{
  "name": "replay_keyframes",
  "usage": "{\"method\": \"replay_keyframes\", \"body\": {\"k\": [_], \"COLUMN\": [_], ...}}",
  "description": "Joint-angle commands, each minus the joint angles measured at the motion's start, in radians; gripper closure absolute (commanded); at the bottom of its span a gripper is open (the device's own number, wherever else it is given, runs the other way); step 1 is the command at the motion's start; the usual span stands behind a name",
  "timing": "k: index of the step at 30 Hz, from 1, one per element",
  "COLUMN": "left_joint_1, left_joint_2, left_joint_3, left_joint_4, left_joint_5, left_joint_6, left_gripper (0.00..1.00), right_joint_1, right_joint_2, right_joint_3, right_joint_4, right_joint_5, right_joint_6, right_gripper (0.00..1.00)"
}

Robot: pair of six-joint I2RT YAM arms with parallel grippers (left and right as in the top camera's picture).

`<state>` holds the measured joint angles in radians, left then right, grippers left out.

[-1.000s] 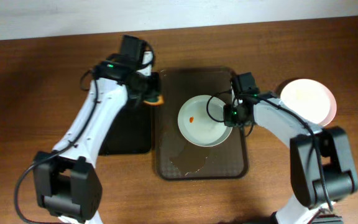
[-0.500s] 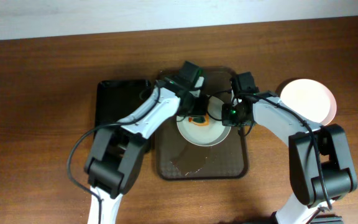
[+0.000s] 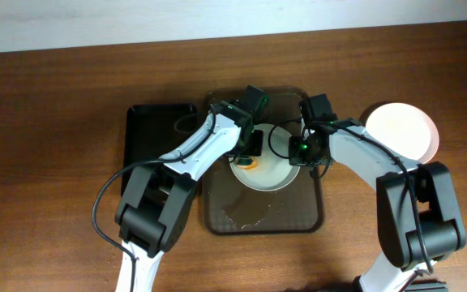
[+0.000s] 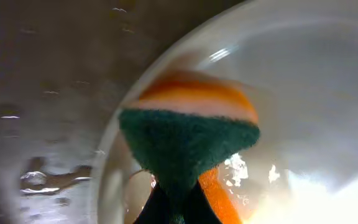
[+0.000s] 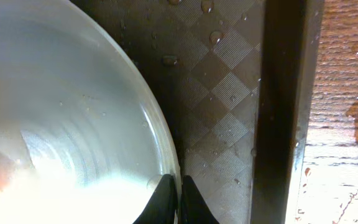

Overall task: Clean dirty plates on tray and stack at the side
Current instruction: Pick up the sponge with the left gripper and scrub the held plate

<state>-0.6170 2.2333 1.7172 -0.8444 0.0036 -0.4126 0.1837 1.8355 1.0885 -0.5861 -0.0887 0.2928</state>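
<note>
"So, where is the plate (image 3: 276,172)?"

"It lies flat on the tray (image 3: 298,215), in the middle. It is round, shallow and white, glossy with wet glints."

"And the right gripper (image 5: 174,194)?"

"Its fingers are pinched together on the plate's rim, on the side nearest the tray's right wall. Water drops (image 5: 169,60) sit on the tray's checkered floor close by."

"The left gripper (image 4: 176,208)?"

"It is clamped on a sponge (image 4: 188,140), green and orange. The sponge is pressed onto the left part of the plate, just inside the rim."

"Anything off the tray?"

"There is another plate (image 3: 402,130), pale with a pinkish edge. It rests on the table (image 3: 55,162), right of the tray and well apart. A black tray (image 3: 156,130) lies just left of the tray. I cannot tell whether the two touch."
</note>
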Motion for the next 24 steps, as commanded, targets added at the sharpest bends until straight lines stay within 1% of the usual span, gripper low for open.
{"method": "replay_keyframes", "body": {"k": [1, 4, 6, 8, 10, 13, 17, 20, 23, 24], "left_joint_1": [0.008, -0.002, -0.004, -0.004, -0.003, 0.009, 0.045, 0.094, 0.172, 0.200], "left_joint_2": [0.040, 0.040, 0.040, 0.040, 0.040, 0.040, 0.039, 0.037, 0.021, 0.019], "left_joint_3": [0.014, 0.016, 0.023, 0.043, 0.085, 0.195, 0.338, 0.458, 0.487, 0.487], "left_joint_4": [-0.042, -0.068, -0.093, -0.132, -0.196, -0.323, -0.477, -0.632, -0.713, -0.726], "left_joint_5": [-0.267, -0.401, -0.466, -0.509, -0.565, -0.631, -0.617, -0.535, -0.431, -0.401], "left_joint_6": [0.010, 0.010, 0.009, 0.005, -0.022, -0.022, -0.047, -0.047, -0.039, -0.018], "left_gripper": [1.00, 1.00, 1.00, 1.00, 1.00, 1.00, 1.00, 1.00, 1.00, 1.00], "right_joint_1": [-0.002, -0.002, -0.002, -0.002, -0.002, -0.002, -0.002, -0.002, -0.002, -0.002], "right_joint_2": [0.024, 0.024, 0.024, 0.024, 0.024, 0.024, 0.024, 0.024, 0.024, 0.024], "right_joint_3": [-0.010, -0.010, -0.010, -0.010, -0.010, -0.010, -0.010, -0.010, -0.010, -0.010], "right_joint_4": [-0.039, -0.058, -0.080, -0.088, -0.089, -0.095, -0.098, -0.092, -0.082, -0.080], "right_joint_5": [0.041, 0.042, 0.074, 0.079, 0.079, 0.079, 0.079, 0.079, 0.078, 0.078], "right_joint_6": [0.005, 0.014, 0.069, 0.076, 0.076, 0.076, 0.076, 0.074, 0.046, 0.028], "right_gripper": [0.96, 0.96, 0.96, 0.96, 0.96, 0.96, 0.96, 0.96, 0.96, 0.96]}}
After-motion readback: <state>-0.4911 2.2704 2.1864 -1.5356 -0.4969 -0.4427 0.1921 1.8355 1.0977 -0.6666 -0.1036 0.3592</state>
